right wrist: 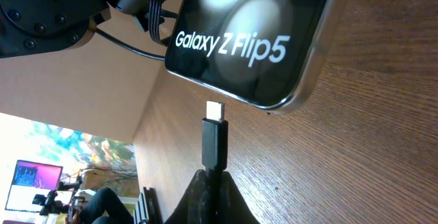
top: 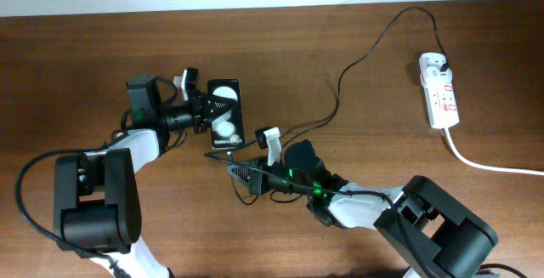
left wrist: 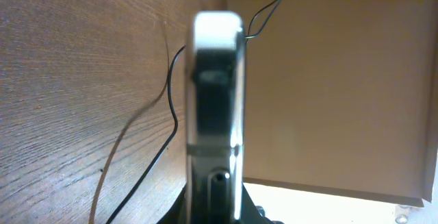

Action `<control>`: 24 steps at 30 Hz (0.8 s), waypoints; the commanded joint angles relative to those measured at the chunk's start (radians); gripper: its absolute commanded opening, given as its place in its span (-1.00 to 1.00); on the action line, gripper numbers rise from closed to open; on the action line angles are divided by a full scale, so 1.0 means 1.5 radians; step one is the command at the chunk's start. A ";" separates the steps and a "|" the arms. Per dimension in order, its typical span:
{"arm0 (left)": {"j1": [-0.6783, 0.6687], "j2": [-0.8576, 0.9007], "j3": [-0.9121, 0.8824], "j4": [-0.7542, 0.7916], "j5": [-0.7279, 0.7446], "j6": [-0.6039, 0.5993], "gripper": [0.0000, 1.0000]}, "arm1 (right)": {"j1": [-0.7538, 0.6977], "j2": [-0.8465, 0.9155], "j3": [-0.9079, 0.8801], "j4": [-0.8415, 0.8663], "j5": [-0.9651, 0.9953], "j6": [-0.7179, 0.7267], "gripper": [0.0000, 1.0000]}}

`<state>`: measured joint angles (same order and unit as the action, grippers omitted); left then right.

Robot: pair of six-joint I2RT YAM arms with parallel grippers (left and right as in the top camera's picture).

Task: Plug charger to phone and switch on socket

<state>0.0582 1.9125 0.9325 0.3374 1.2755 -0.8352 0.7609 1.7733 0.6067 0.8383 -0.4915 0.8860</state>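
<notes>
Black charger (right wrist: 213,142), limp cable, stiff tip I judge fragile: my right gripper (right wrist: 209,183) pinches its connector body; left gripper (top: 204,106) clamps the slippery phone (right wrist: 253,39).

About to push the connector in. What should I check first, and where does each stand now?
1. Left gripper clamped on the phone: ok.
2. Right gripper holding the connector tip: ok.
3. Tip lined up with the port: cannot tell, port not visible.
4. Tip inserted: not ok, a gap shows.
5. Plug in the socket: ok.
6. Socket switch on: cannot tell.
</notes>
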 commanded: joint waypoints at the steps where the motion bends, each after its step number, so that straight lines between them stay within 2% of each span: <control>1: 0.002 -0.024 0.000 0.004 0.013 -0.001 -1.00 | -0.001 -0.010 0.011 0.002 -0.008 -0.010 -0.92; 24: 0.002 -0.024 0.000 0.004 0.012 -0.001 -1.00 | -0.001 -0.010 0.011 0.002 -0.001 -0.010 -0.92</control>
<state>0.0582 1.9125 0.9325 0.3374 1.2755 -0.8352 0.7605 1.7733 0.6067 0.8383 -0.4908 0.8852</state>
